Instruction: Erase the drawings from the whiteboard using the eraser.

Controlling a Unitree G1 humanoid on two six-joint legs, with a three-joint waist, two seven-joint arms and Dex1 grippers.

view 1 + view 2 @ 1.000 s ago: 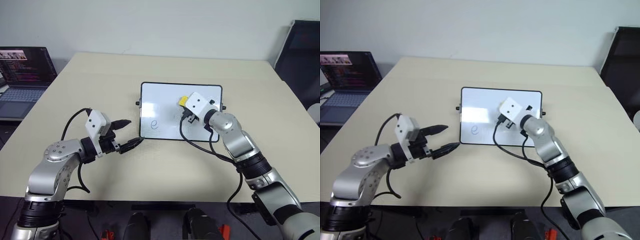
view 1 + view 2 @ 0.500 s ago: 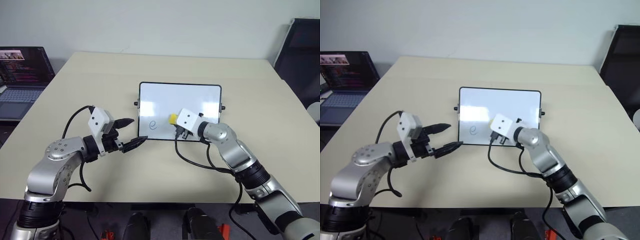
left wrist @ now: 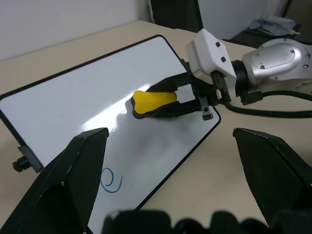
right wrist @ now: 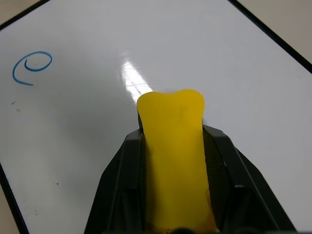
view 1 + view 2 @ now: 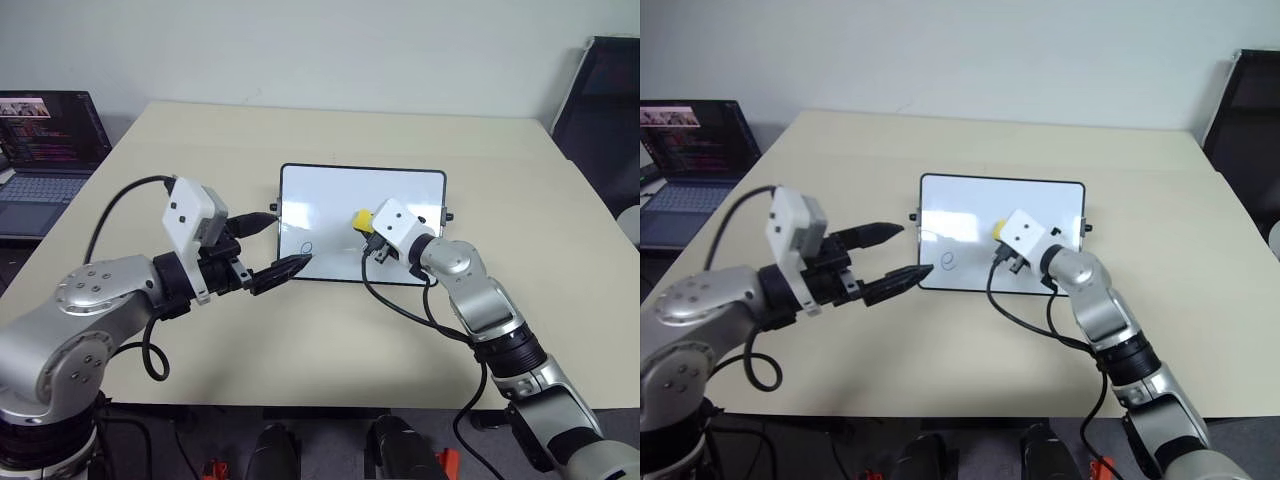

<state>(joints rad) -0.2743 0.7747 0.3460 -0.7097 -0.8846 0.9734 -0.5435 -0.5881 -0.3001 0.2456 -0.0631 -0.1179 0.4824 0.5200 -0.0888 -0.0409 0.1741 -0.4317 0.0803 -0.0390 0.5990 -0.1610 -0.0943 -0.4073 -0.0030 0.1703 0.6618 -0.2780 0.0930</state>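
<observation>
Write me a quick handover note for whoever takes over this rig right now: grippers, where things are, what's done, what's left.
Right gripper: shut on the eraser, over the middle of the whiteboard.
Left gripper: open, holding nothing, hovering off the board's near left corner.
Done: the board's surface looks clean apart from one mark.
Left: a blue looped drawing near the board's near left corner, not yet wiped; the eraser sits to its right.
</observation>
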